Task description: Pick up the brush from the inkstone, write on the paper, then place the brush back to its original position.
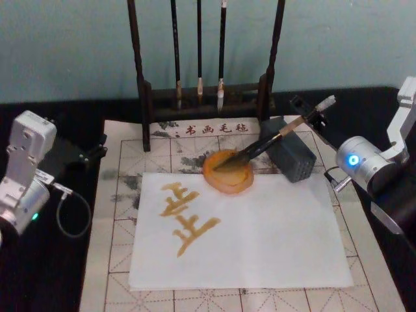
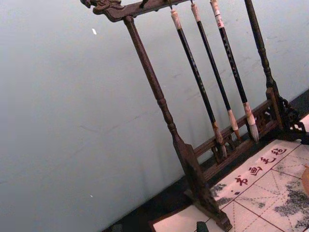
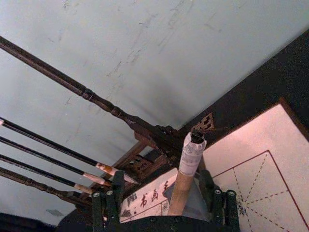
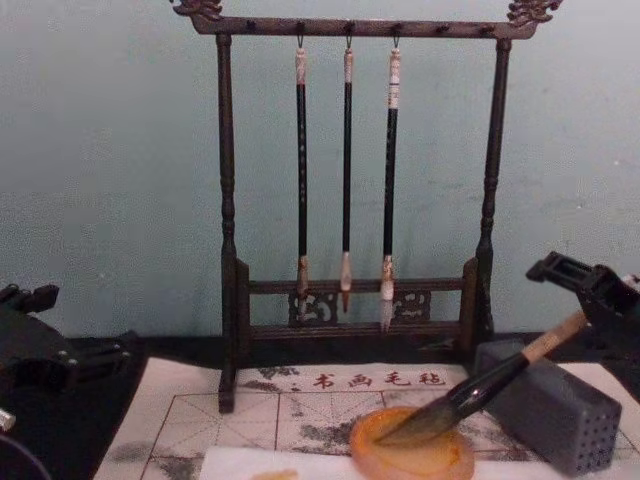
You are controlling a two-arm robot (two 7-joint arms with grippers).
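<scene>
Bamboo brush (image 1: pixel 273 140) handle between right pincer (image 1: pixel 311 116) fingers.

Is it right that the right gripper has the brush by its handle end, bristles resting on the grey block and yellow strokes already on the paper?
Not quite. In the head view the bristles rest in the inkstone, not on the grey block, which only supports the handle. The rest holds: the right gripper is at the brush handle's end, and the paper carries yellow strokes.

We face a plain pale blue-green wall (image 4: pixel 110 180) — scuffed in places — behind a black tabletop (image 1: pixel 45 266).
</scene>
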